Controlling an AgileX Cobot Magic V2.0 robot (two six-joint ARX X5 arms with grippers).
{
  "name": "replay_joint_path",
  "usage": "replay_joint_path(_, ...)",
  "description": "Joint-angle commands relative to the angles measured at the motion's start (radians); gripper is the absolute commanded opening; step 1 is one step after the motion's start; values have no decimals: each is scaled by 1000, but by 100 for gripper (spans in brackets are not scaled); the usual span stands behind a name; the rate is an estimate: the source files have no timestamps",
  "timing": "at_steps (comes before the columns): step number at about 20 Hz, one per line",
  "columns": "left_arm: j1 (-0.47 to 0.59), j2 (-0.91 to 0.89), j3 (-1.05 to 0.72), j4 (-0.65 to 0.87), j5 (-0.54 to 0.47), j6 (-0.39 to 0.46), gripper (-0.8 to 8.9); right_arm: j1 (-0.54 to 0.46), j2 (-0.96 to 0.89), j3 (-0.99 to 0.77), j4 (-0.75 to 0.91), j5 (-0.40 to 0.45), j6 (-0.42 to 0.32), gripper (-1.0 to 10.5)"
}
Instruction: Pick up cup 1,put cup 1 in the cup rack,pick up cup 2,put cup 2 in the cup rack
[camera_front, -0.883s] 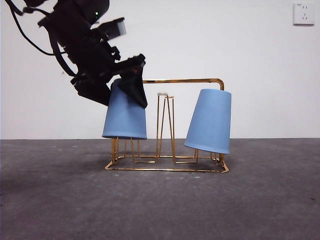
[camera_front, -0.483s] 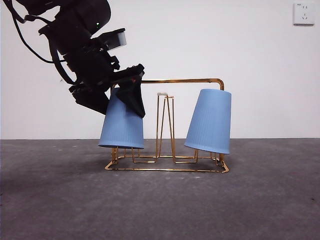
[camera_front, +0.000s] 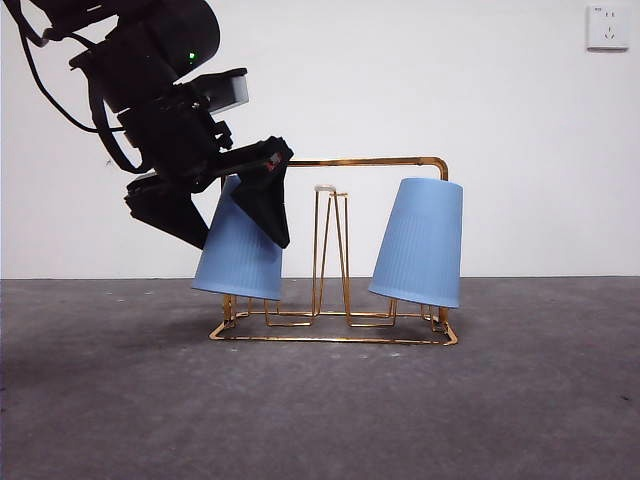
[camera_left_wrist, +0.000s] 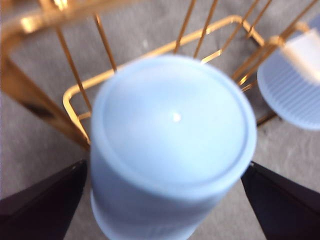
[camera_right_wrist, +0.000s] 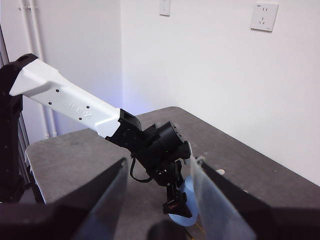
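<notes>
Tilted blue cup (camera_front: 238, 250) upside down over left end of cup rack (camera_front: 335, 255), left pincer (camera_front: 215, 215) open around cup sides. Second cup (camera_front: 420, 243) already hangs on rack's right end. Right pincer (camera_right_wrist: 157, 200) waits high, parted, holding nothing. We judge risk: tilted cup snags on peg, rack slides on surface (camera_front: 320, 410), or cup drops off.
</notes>
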Motion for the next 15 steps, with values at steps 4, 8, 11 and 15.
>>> replay_joint_path(4,3,-13,-9,-69,8,-2,570,-1,-2,-5,-11,0,-6,219)
replay_joint_path(8,3,-64,-8,-148,8,-2,570,-1,-2,-5,-18,0,-15,219)
replay_joint_path(11,3,-116,-8,-249,15,-2,569,-1,-1,-5,-21,1,-10,219)
replay_joint_path(15,2,-228,-8,-420,105,-2,565,-1,9,-5,-101,14,7,218)
